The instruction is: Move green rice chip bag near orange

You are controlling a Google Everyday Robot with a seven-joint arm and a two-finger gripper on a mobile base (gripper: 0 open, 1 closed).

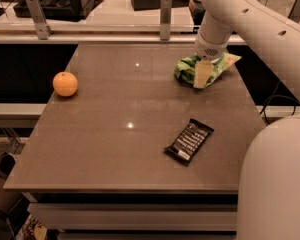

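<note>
The green rice chip bag [186, 67] lies at the far right of the brown table [115, 134], its pale orange-tan corner [231, 60] pointing right. My gripper [202, 75] comes down from the white arm right onto the bag, with one pale finger [202, 74] showing over its middle. The orange [65, 84] sits near the table's left edge, far from the bag.
A flat black candy bar wrapper [189, 141] with white print lies at the front right of the table. My white arm and base [272, 184] fill the right side. A rail with metal posts [165, 10] runs behind the table.
</note>
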